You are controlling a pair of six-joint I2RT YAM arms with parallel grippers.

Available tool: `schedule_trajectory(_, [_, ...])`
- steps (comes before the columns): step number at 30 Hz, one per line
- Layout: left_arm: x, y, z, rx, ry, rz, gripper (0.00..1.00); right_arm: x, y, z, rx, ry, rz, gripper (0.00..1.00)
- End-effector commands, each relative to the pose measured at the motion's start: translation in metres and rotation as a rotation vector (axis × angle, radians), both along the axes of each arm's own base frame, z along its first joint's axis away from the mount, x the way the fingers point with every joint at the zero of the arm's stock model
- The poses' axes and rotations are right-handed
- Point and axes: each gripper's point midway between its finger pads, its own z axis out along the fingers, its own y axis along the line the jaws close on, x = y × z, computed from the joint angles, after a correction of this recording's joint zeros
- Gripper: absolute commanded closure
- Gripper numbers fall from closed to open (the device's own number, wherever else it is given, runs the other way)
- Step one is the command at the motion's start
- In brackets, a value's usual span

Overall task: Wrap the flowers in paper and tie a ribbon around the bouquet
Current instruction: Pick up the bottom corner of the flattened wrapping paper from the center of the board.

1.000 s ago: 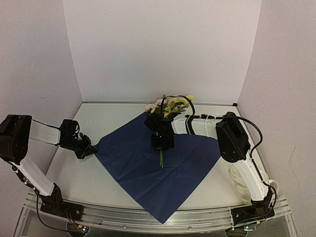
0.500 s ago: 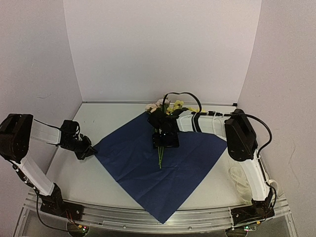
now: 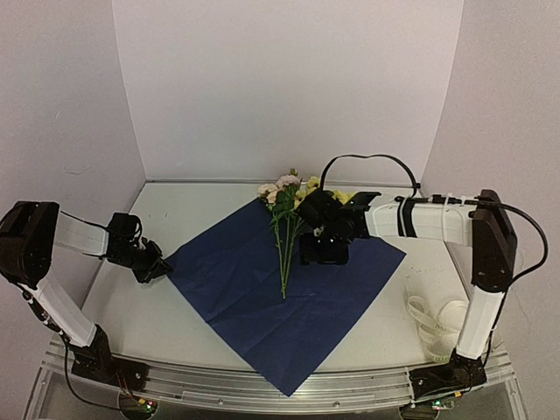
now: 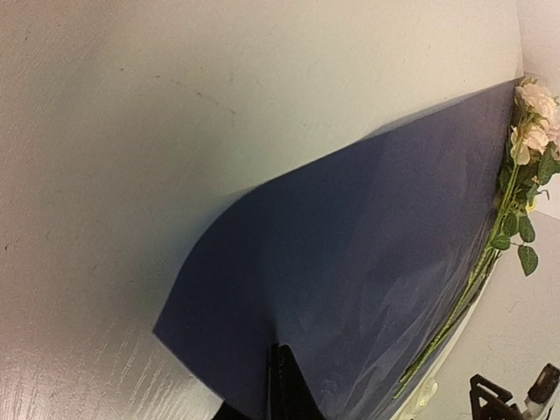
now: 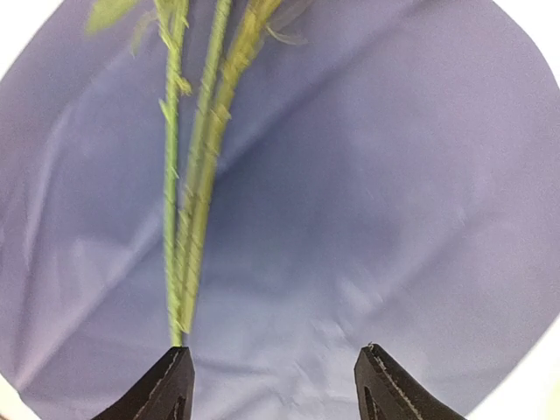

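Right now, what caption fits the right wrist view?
Open right gripper beside the flowers lying on the blue paper.

The white-and-black left arm [image 3: 79, 234] lies low, its black left gripper [image 3: 150, 268] pinching the blue paper sheet's [image 3: 262, 302] left corner. The right arm [image 3: 420, 219] stretches over that sheet's far side, black right gripper [image 5: 276, 353] angled down, jaws apart.

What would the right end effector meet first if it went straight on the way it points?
Probably the paper: the open right end effector faces bare blue sheet, with the stems of the flowers lying just beside that line.
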Motion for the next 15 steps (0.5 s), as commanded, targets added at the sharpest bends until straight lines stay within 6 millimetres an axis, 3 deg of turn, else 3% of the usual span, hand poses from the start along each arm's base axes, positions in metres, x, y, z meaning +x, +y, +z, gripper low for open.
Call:
schedule_trajectory(1, [0.017,0.005,0.013,0.027,-0.067,0.008,0.90,-0.042,0.001,0.012,0.023,-0.026,0.092,0.35])
schedule_trajectory(4, [0.018,0.007,0.016,0.040,-0.083,0.008,0.79,-0.073,-0.001,0.005,0.026,-0.010,0.144,0.35])
schedule_trajectory(10, [0.017,0.008,0.033,0.094,-0.132,0.000,0.45,-0.125,-0.005,-0.003,0.078,0.014,0.179,0.32])
schedule_trajectory(15, [-0.002,-0.008,0.046,0.134,-0.147,-0.003,0.23,-0.148,-0.020,-0.029,0.132,0.084,0.109,0.29])
